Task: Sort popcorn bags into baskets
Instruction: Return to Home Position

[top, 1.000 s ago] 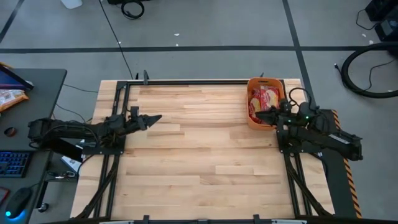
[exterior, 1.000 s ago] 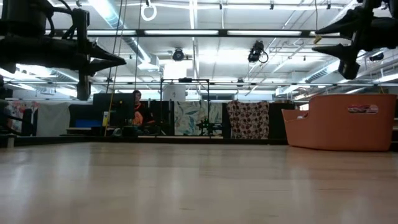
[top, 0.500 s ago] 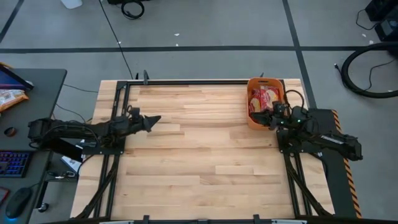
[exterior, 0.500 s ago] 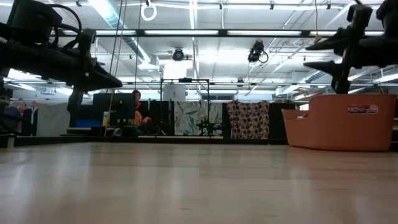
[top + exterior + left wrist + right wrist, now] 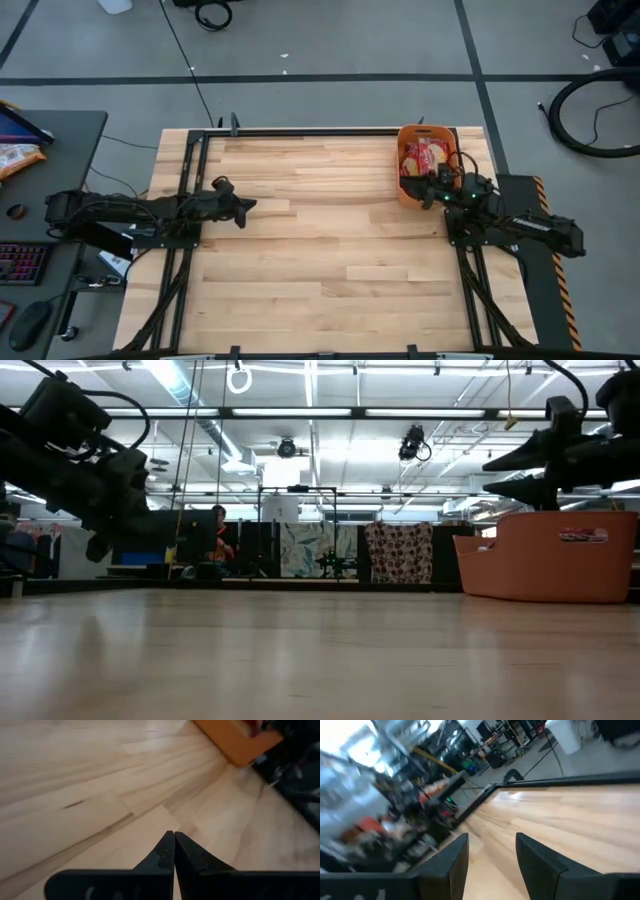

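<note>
The red popcorn bags (image 5: 425, 158) lie piled inside the orange basket (image 5: 402, 175), which sits on the wooden table (image 5: 320, 250). The right gripper (image 5: 430, 193) hangs over the basket's near end, a bit higher than its rim – its two fingers are spread apart and hold nothing. The left gripper (image 5: 243, 207) is well apart from the basket, low over the bare wood – its fingers are pressed tight together with nothing between them
</note>
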Controlling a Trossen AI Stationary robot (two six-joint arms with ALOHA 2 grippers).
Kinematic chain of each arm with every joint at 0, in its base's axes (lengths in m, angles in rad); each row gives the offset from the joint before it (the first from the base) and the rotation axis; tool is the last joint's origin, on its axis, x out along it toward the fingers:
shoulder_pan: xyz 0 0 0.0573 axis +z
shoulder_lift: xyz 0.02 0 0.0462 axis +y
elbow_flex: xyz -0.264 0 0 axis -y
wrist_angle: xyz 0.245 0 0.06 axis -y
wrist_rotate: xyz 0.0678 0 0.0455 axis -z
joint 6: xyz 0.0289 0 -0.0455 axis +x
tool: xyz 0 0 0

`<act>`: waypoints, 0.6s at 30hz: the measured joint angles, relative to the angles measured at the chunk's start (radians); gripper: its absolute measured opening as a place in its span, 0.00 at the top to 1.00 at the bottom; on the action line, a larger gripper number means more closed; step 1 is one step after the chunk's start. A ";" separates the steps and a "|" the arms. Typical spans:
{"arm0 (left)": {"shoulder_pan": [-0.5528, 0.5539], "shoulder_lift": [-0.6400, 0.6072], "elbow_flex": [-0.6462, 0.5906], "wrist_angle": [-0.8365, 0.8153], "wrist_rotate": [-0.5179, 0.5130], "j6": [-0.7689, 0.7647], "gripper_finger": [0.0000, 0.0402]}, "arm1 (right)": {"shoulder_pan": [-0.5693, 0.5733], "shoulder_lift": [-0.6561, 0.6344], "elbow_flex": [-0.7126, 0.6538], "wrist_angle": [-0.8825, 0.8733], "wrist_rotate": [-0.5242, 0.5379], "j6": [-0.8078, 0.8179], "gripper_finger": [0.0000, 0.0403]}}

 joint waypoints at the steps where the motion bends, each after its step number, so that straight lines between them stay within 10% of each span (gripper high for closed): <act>1: 0.000 0.000 0.000 -0.008 0.000 0.014 0.98 | 0.000 0.006 0.000 -0.002 -0.004 -0.047 0.58; 10: 0.000 0.000 0.000 -0.005 0.000 0.014 0.98 | 0.000 0.025 0.000 -0.002 -0.013 -0.844 0.58; 18: 0.000 0.000 0.000 -0.005 0.000 0.014 0.98 | 0.000 0.025 0.000 0.002 -0.014 -0.894 0.58</act>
